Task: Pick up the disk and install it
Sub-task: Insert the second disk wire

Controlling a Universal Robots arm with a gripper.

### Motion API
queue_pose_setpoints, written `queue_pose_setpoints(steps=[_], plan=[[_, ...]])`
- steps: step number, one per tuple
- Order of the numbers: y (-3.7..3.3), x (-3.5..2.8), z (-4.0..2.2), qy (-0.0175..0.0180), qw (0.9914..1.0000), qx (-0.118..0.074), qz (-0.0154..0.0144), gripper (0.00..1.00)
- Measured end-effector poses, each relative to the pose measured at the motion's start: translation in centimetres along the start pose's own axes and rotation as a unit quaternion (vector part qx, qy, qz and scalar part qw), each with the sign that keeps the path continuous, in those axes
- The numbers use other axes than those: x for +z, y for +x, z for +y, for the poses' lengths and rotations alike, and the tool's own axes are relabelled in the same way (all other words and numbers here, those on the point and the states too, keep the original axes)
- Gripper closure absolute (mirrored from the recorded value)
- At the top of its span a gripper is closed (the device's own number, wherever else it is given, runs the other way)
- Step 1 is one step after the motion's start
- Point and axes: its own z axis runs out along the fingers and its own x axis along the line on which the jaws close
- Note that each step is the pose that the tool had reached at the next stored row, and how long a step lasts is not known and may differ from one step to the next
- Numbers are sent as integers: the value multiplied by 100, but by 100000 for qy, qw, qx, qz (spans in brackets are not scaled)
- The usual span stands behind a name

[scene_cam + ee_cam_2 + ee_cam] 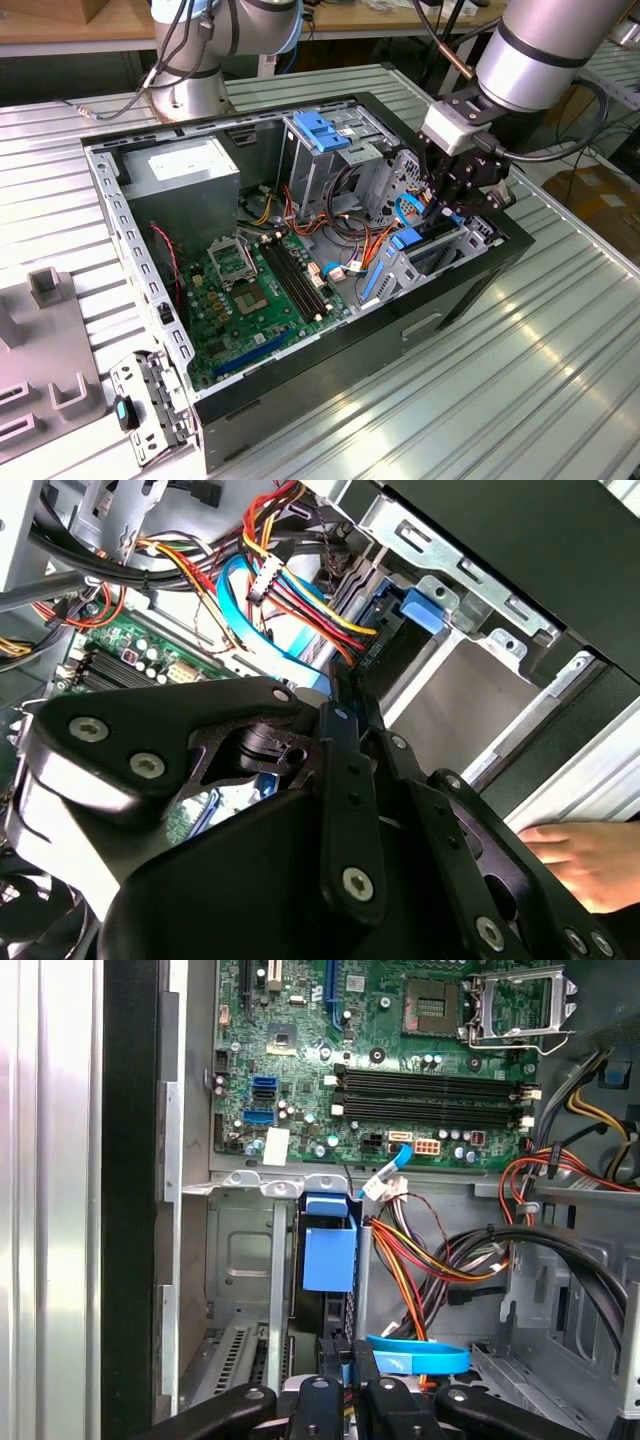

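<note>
disk: the disk [330, 1255] stands edge-on in the drive bay, blue rail end showing; right of centre in the exterior view.
claw: the claw [345, 1375] is narrow and looks pinched on the disk's near edge. It hangs over the bay at the exterior view's right.
seating: judged partly in, so push straight along the bay and keep the rails square.
cables: the blue flat cable [420, 1358] and wire bundle sit just beside the claw, so don't snag them.
case: the case [470, 290] lies open on the surface [500, 400].
hand: a person's hand [580, 855] rests near the case, so go slow.
</note>
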Motion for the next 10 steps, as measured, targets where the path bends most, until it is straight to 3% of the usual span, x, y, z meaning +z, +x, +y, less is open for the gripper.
queue_pose_setpoints(steps=[10], plan=[[11,38,10,7,100000,9,-52,84]])
